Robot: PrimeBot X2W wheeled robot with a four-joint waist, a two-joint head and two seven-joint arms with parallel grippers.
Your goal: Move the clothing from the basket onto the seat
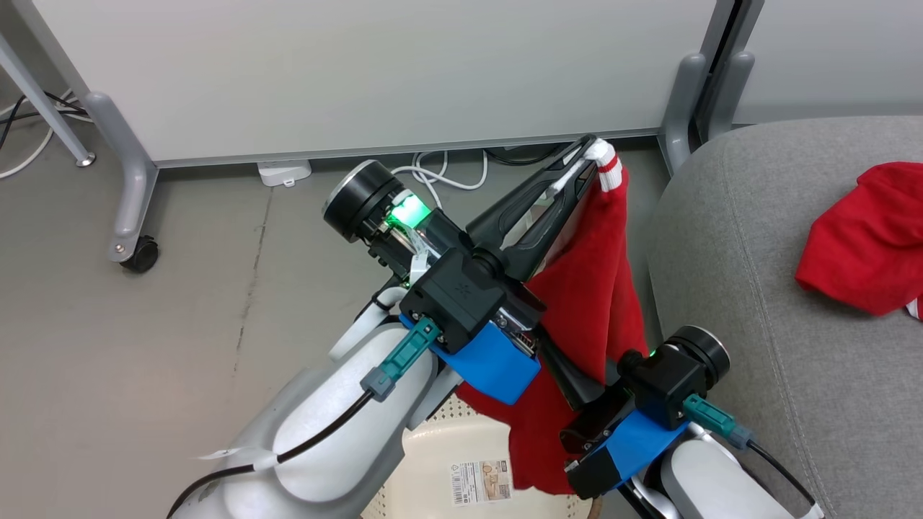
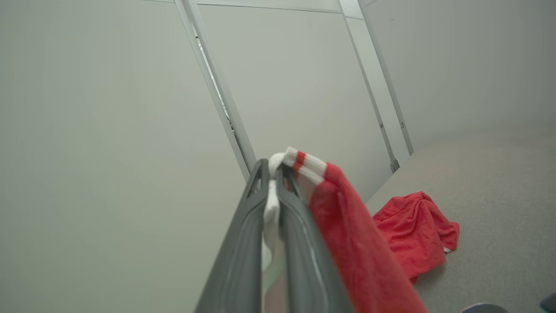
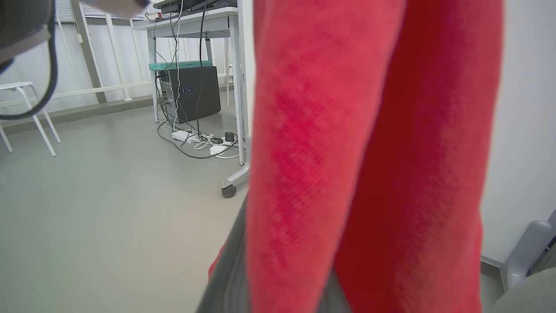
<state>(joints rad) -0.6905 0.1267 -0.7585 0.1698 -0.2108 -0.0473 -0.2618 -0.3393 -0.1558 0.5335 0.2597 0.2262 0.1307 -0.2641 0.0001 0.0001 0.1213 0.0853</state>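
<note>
white forearms [image 1: 317, 432], black wrist blocks [image 1: 461, 292], blue plates [image 1: 490, 364], teal plugs [image 1: 407, 349], green light [image 1: 409, 210], dark fingers [image 1: 526, 194]

The long dark two-fingered left gripper [image 1: 583, 160] points toward upper centre, clamped on the white ribbed trim of a soft red garment [image 1: 598, 288]. The dark right gripper [image 1: 573, 382], at lower right, has its fingertips hidden by cloth.

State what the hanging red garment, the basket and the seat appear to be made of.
Hanging garment: soft knit or terry-like fabric, matte and fuzzy, hanging limp. Its white cuff looks ribbed.
Basket: probably moulded plastic, with a smooth cream wall and small punched holes.
Seat: woven upholstery fabric, matte light grey, with a fine weave and a stitched seam.
</note>
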